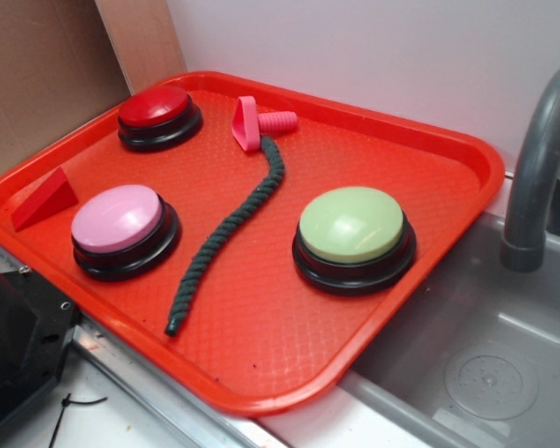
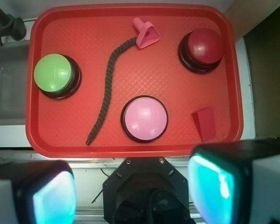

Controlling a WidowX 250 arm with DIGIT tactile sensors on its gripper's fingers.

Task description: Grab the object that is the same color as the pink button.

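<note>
Pink toy bolt [image 1: 255, 122] lies on our red tray [image 1: 261, 373], touching the dark rope's [image 1: 226, 233] far end, beyond the pink button [image 1: 121, 224]. Our gripper [image 2: 130, 191] hangs wide apart and empty, short of the tray.

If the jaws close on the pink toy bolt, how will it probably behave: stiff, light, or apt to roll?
The pink toy bolt looks like moulded plastic, so it is probably stiff and light. Its ribbed shaft may give the jaws some hold. It lies on its side on the red tray; a push might roll it a little, though the flat, angular head should stop it soon.
</note>
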